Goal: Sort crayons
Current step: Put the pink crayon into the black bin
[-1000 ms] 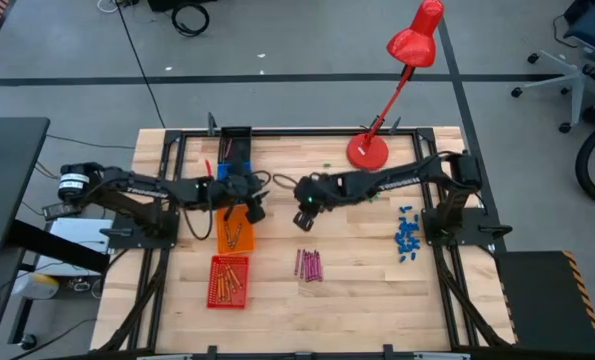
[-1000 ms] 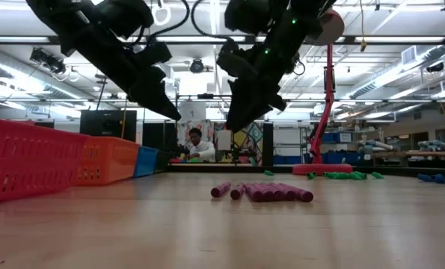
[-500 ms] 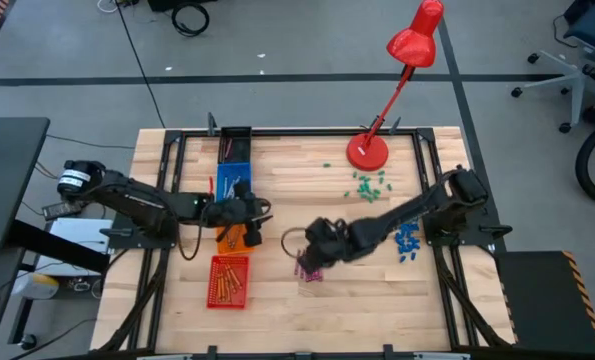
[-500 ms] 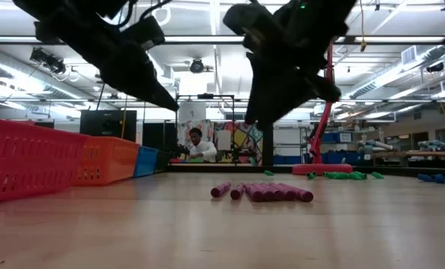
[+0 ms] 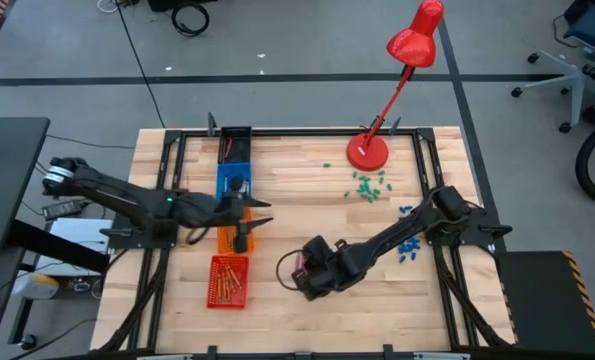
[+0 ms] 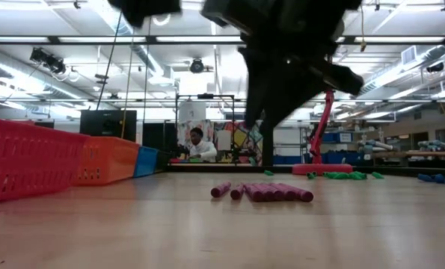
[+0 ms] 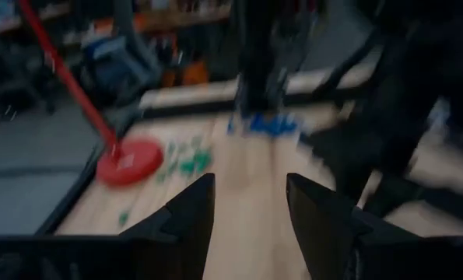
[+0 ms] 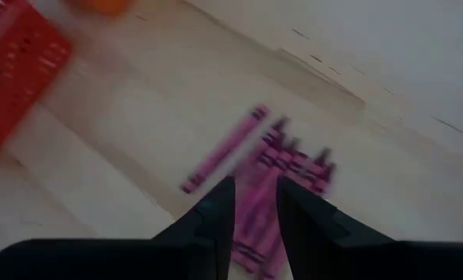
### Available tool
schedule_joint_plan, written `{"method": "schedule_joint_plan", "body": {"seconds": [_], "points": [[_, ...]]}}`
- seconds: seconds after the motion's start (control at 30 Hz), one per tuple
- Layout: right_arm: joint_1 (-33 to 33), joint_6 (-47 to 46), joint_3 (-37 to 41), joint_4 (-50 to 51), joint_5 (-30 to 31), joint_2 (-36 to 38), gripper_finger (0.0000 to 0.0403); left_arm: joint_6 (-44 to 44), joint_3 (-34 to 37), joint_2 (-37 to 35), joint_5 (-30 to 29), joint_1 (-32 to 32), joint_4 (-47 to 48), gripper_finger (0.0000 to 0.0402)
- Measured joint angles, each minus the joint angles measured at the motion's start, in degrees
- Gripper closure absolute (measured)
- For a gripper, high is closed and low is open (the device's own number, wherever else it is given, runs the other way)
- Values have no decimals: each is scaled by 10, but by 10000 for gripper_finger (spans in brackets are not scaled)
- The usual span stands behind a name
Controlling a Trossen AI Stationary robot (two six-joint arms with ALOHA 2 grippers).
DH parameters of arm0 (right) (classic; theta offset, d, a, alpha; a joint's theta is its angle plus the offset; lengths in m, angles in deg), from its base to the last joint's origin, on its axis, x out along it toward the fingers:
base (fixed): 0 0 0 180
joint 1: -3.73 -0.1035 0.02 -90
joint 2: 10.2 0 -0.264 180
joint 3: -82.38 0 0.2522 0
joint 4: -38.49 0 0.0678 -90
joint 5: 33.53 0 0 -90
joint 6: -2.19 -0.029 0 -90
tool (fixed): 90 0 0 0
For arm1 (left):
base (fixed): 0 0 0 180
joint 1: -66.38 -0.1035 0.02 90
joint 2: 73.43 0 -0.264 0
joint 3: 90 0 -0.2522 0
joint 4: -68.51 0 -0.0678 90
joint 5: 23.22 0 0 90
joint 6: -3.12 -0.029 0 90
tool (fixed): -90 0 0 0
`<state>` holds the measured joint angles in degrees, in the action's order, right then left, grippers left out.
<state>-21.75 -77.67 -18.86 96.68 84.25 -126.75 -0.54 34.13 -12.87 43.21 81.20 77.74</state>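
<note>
Bare wood right of the pink crayons (red bin flanks left)

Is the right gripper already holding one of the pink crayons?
No. In the right wrist view the right gripper has an empty gap between its fingers, and the pink crayons all lie on the table beyond it.

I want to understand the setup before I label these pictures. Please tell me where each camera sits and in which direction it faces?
High view: above the table, facing straight down; both arms show, right gripper over the magenta crayons.
Low view: at table-top height, facing level across the table; dark arm above crayons.
Left wrist view: on left arm, facing the red lamp base; own fingers.
Right wrist view: on right arm, facing down; own fingers.
Shared: high, low and right wrist views all show the magenta crayons.
</note>
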Motion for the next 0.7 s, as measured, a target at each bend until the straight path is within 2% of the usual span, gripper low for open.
{"method": "schedule_joint_plan", "body": {"seconds": [0.17,0.3,0.53,0.7], "points": [[2,9,-81,12,28,-51,302,0,-8,-72,0,49,13,228],[15,12,-128,47,25,-88,302,-7,-7,-117,1,99,34,228],[32,-11,-155,73,-6,-119,302,-64,-7,-163,0,137,47,228],[11,-45,-156,78,34,-114,302,-92,-7,-181,0,137,50,228]]}}
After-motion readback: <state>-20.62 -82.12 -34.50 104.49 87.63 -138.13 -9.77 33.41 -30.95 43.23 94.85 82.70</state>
